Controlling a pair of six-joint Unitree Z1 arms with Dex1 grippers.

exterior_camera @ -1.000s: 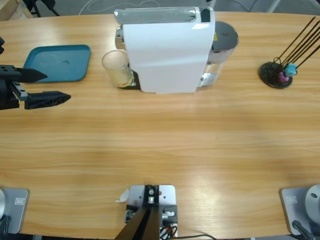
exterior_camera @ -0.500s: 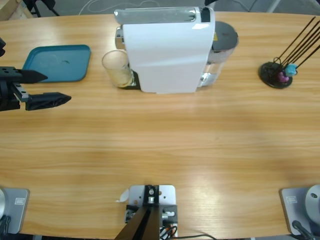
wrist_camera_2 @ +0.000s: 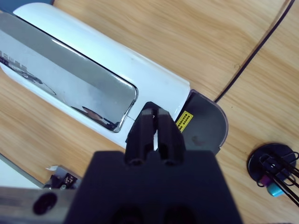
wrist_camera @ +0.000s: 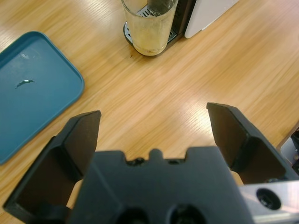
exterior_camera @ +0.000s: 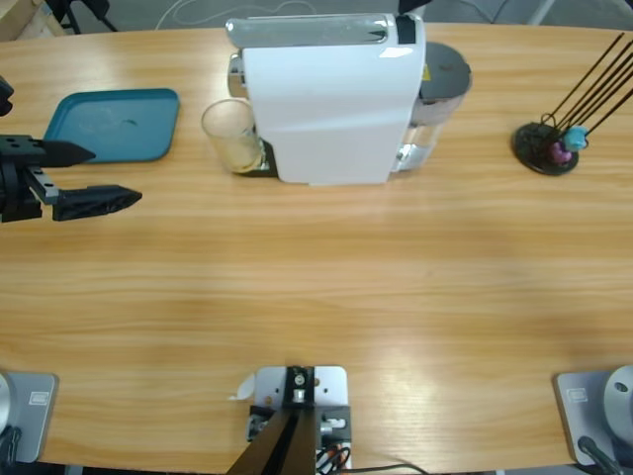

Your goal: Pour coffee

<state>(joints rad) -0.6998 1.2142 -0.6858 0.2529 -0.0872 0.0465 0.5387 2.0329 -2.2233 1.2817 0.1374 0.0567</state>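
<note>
A small clear glass tumbler (exterior_camera: 233,137) stands on the drip grate at the left side of the white coffee machine (exterior_camera: 326,99). Pale tan coffee (wrist_camera: 148,43) fills much of the glass. My left gripper (exterior_camera: 115,174) hovers open at the table's left edge, a good way short of the glass (wrist_camera: 148,23), with nothing between its jaws (wrist_camera: 154,116). My right gripper (wrist_camera_2: 156,113) is shut and empty, held above the machine's chrome top (wrist_camera_2: 70,88).
A teal tray (exterior_camera: 114,124) lies at the back left, beside the left gripper (wrist_camera: 32,88). A grey water tank (exterior_camera: 445,71) sits at the machine's right end. A black stand with thin sticks (exterior_camera: 546,146) is at the far right.
The left gripper has sunk very slightly. The right gripper has also moved slightly; nothing else has moved.
</note>
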